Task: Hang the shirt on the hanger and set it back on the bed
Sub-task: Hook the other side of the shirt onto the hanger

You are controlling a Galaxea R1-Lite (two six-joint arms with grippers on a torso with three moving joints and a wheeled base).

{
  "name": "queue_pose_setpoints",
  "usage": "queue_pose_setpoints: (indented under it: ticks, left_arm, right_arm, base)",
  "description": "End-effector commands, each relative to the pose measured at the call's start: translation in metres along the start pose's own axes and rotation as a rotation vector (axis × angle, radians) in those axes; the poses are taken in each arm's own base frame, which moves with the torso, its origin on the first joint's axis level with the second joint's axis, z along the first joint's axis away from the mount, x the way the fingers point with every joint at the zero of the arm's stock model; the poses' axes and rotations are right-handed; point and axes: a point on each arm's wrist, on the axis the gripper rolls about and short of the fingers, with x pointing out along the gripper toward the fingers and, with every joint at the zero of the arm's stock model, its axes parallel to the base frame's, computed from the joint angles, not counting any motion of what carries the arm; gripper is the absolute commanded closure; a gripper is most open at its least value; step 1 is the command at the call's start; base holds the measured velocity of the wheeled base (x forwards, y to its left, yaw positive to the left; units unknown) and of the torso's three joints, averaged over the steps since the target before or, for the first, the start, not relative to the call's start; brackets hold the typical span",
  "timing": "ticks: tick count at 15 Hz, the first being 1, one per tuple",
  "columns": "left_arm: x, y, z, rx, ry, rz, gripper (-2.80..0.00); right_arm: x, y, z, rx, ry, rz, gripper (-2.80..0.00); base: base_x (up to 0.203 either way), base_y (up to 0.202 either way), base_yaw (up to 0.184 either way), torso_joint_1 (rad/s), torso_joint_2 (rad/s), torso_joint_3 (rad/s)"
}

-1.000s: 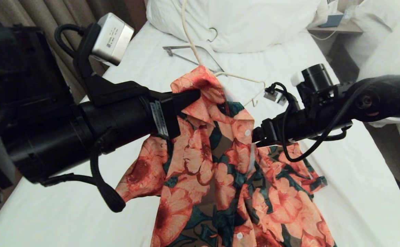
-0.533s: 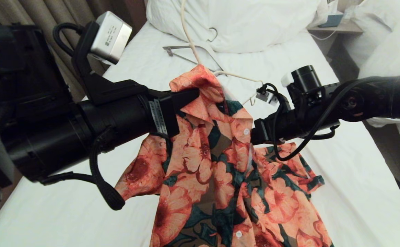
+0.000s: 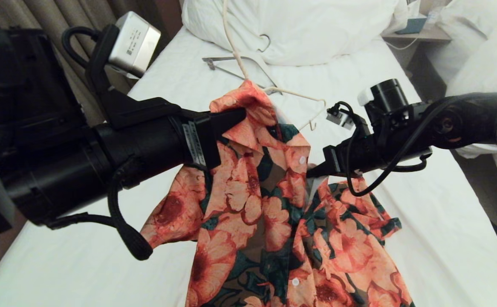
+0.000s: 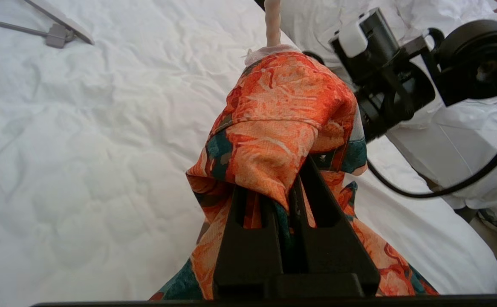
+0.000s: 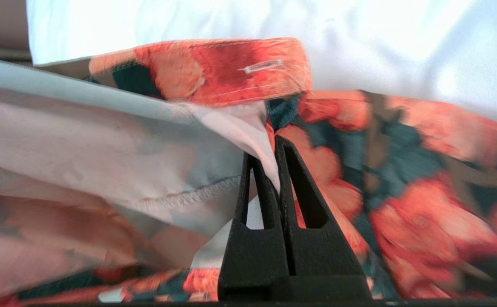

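Observation:
The shirt [image 3: 265, 204], coral flowers on dark green, hangs lifted above the bed [image 3: 423, 221]. My left gripper [image 3: 242, 115] is shut on a bunched fold at its shoulder near the collar, also visible in the left wrist view [image 4: 293, 179]. My right gripper [image 3: 312, 172] is shut on the pale inside edge of the shirt's front opening [image 5: 274, 149]. The thin cream hanger [image 3: 295, 93] pokes out of the collar, one arm rising behind it and its small hook hanging toward the right arm. Its end shows above the cloth [image 4: 273, 21].
A thicker grey hanger with a grey bar [image 3: 231, 64] lies on the sheet behind the shirt. The duvet heap [image 3: 299, 25] fills the bed's head. A bedside shelf [image 3: 414, 34] and the neighbouring bed [image 3: 487, 64] stand at the right, curtains [image 3: 39, 17] at the left.
My right gripper has gone from open to shut on the shirt's front edge. The shirt front has shifted slightly; the left gripper keeps its hold.

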Motion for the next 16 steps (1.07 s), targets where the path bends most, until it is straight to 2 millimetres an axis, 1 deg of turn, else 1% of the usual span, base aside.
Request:
queue_pose_setpoints:
  ticks: [1, 3, 6, 12, 16]
  left_arm:
    - [0.001, -0.002, -0.003, -0.001, 0.023, -0.008, 0.0]
    - [0.0, -0.009, -0.006, -0.005, 0.073, -0.037, 0.0]
    - [-0.001, -0.024, -0.011, -0.022, 0.151, -0.089, 0.0]
    - [-0.011, -0.038, -0.009, -0.05, 0.22, -0.14, 0.0]
    - [-0.01, -0.041, -0.012, -0.052, 0.236, -0.152, 0.0]
  right_arm:
    - [-0.016, -0.001, 0.002, 0.005, -0.027, -0.01, 0.0]
    - [-0.029, -0.007, 0.002, 0.018, -0.049, -0.03, 0.0]
    - [-0.042, -0.011, 0.001, 0.03, -0.068, -0.055, 0.0]
    - [-0.051, -0.026, 0.002, 0.054, -0.09, -0.097, 0.0]
    - [-0.054, -0.024, 0.005, 0.043, -0.107, -0.096, 0.0]
  base:
    - [0.0, 0.0, 0.0, 0.0, 0.0, 0.0]
    - [0.0, 0.0, 0.0, 0.0, 0.0, 0.0]
    - [0.0, 0.0, 0.0, 0.0, 0.0, 0.0]
    - [0.0, 0.0, 0.0, 0.0, 0.0, 0.0]
    - [0.0, 0.0, 0.0, 0.0, 0.0, 0.0]
